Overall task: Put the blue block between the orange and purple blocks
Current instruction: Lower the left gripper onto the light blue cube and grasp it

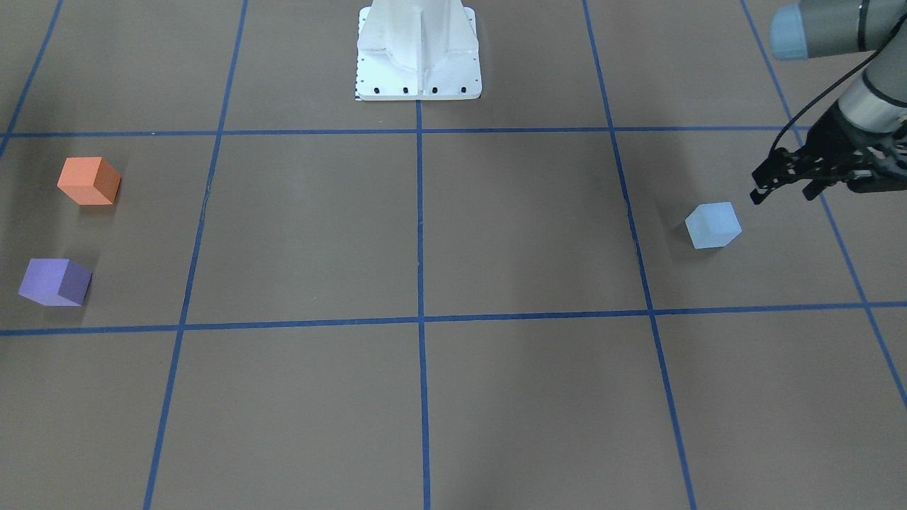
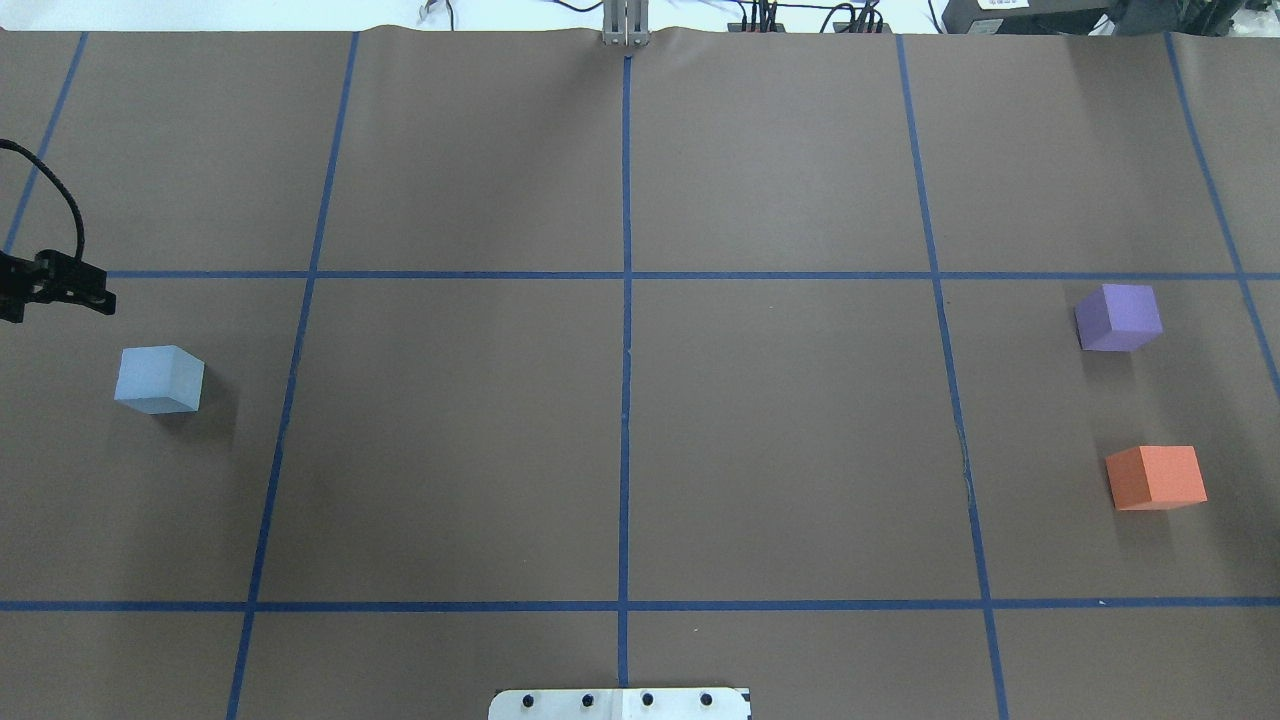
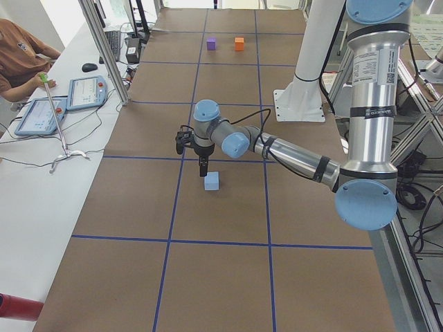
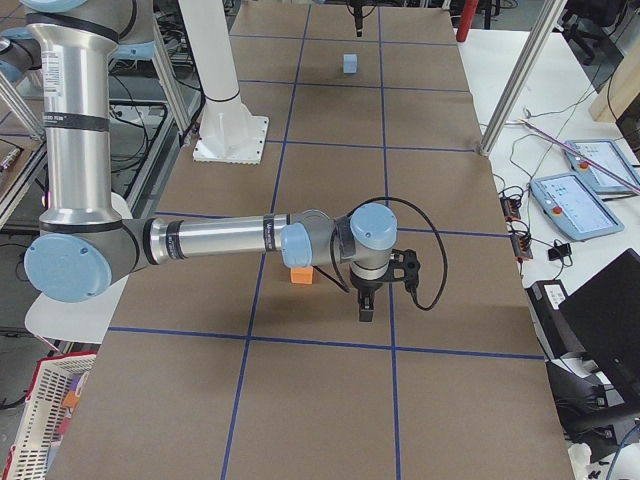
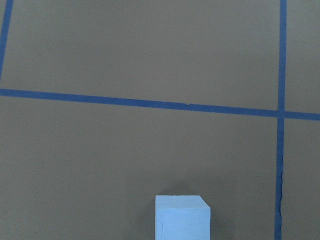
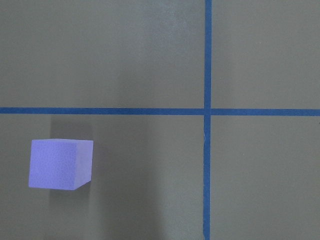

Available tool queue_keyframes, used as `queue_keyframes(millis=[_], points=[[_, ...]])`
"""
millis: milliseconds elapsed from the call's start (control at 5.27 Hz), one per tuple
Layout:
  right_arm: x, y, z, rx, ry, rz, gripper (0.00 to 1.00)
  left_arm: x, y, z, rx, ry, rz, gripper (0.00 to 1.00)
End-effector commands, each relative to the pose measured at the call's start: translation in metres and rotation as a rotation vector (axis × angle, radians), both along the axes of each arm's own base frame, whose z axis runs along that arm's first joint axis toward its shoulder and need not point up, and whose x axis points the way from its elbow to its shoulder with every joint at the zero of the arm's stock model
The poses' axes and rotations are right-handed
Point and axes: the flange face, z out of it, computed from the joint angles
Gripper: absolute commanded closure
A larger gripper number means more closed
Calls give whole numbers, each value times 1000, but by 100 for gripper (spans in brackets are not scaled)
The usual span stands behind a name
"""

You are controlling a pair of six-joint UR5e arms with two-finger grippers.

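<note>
The light blue block sits on the brown table on my left side; it also shows in the overhead view and at the bottom of the left wrist view. My left gripper hovers open and empty just beside and above it, not touching. The orange block and the purple block stand apart on the far right side, with a gap between them. My right gripper hangs above that area, near the purple block. It is open.
The white robot pedestal stands at the table's middle near edge. Blue tape lines divide the brown table into squares. An operators' desk with tablets runs along the far side.
</note>
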Motion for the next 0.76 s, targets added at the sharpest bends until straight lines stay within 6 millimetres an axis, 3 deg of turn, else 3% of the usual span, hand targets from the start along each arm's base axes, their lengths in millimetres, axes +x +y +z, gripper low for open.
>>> queue_keyframes(millis=[0, 190, 569], points=[[0, -3, -4, 7, -3, -1, 0, 43, 9, 19, 12, -7, -6, 0], [0, -4, -5, 8, -2, 0, 0, 53, 8, 40, 24, -27, -3, 0], [0, -5, -6, 11, 1, 0, 0, 67, 6, 62, 25, -30, 14, 0]])
